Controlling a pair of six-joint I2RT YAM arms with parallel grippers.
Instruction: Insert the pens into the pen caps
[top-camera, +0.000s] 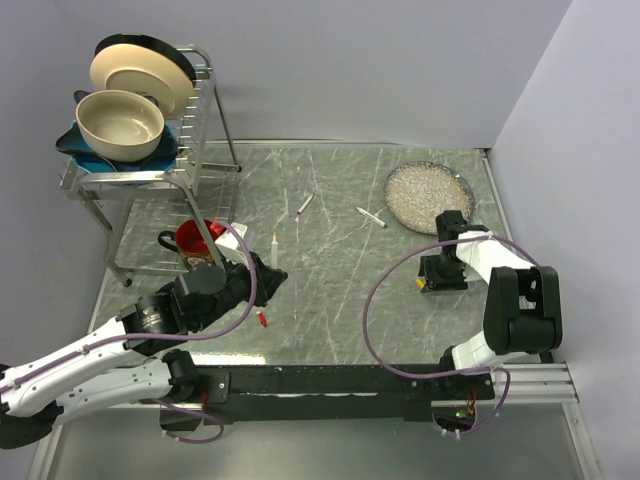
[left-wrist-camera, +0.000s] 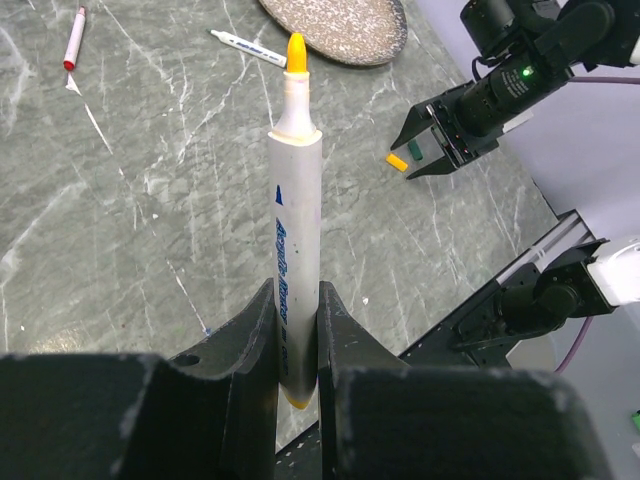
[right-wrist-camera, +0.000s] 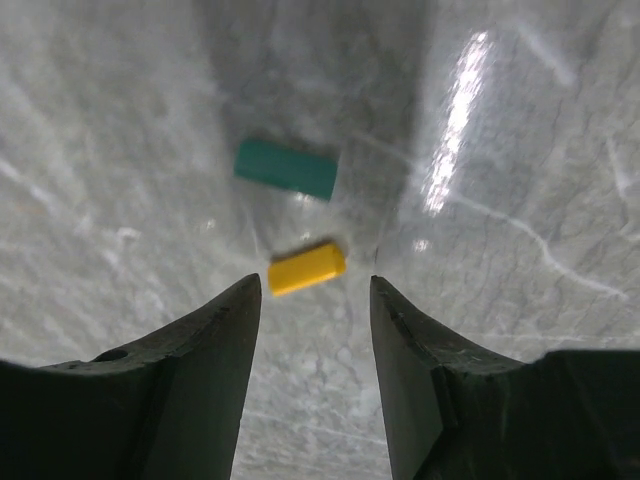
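Note:
My left gripper (top-camera: 267, 272) (left-wrist-camera: 296, 292) is shut on a white pen (top-camera: 274, 249) (left-wrist-camera: 296, 230) with a yellow tip and holds it upright above the table. Two more white pens lie further back, one red-tipped (top-camera: 305, 204) (left-wrist-camera: 74, 37) and one to its right (top-camera: 371, 217) (left-wrist-camera: 248, 47). A red cap (top-camera: 261, 319) lies near the left gripper. My right gripper (top-camera: 437, 283) (right-wrist-camera: 315, 290) is open, low over the table. The yellow cap (right-wrist-camera: 307, 268) (left-wrist-camera: 397, 161) lies just beyond its fingertips. The green cap (right-wrist-camera: 286, 168) lies a little further on.
A speckled grey plate (top-camera: 430, 197) sits at the back right. A red mug (top-camera: 195, 240) stands under the wire dish rack (top-camera: 200, 150), which holds plates and a bowl at the back left. Grey walls close the back and right sides.

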